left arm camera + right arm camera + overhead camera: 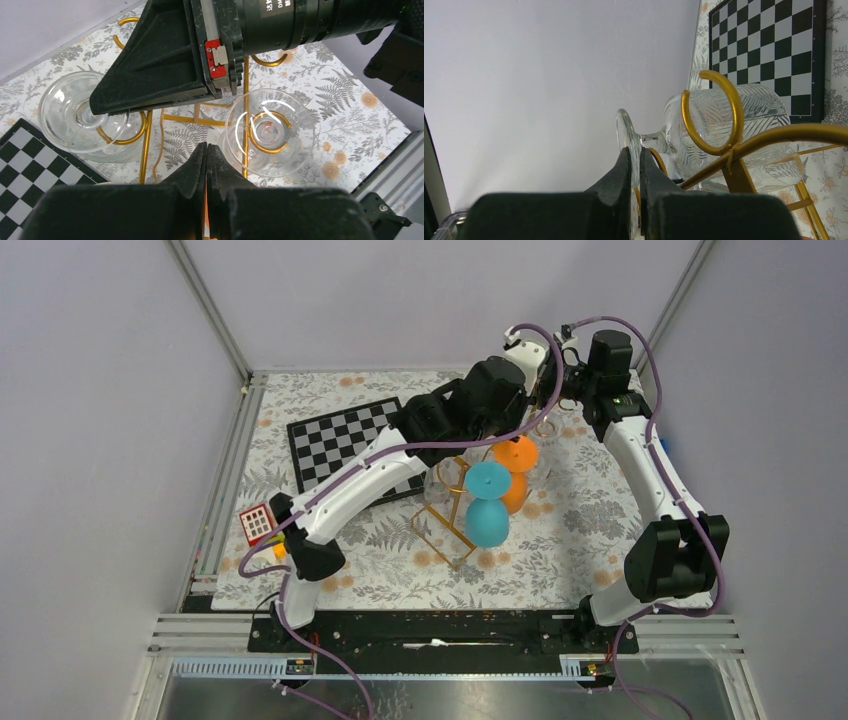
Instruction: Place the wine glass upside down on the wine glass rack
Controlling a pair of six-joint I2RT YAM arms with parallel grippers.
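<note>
- Wine glass rack [445, 535]: gold wire frame on the bench [560, 540], just right of the chessboard [350, 445]. Step judged: seating the stem between its rails; keep the foot level, release only once both rails carry it.
- Wine glass [724, 135]: clear, leaf-patterned bowl, inverted, foot uppermost, at the rack's far end beside a curled loop.
- Right pincer [634, 167]: clamped on the foot's edge.
- Left pincer [206, 150]: fingers together, empty, above the rack.

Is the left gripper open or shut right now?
Shut. In the left wrist view, the left gripper has its two black fingers pressed together with nothing between them, the gold rack below.
</note>
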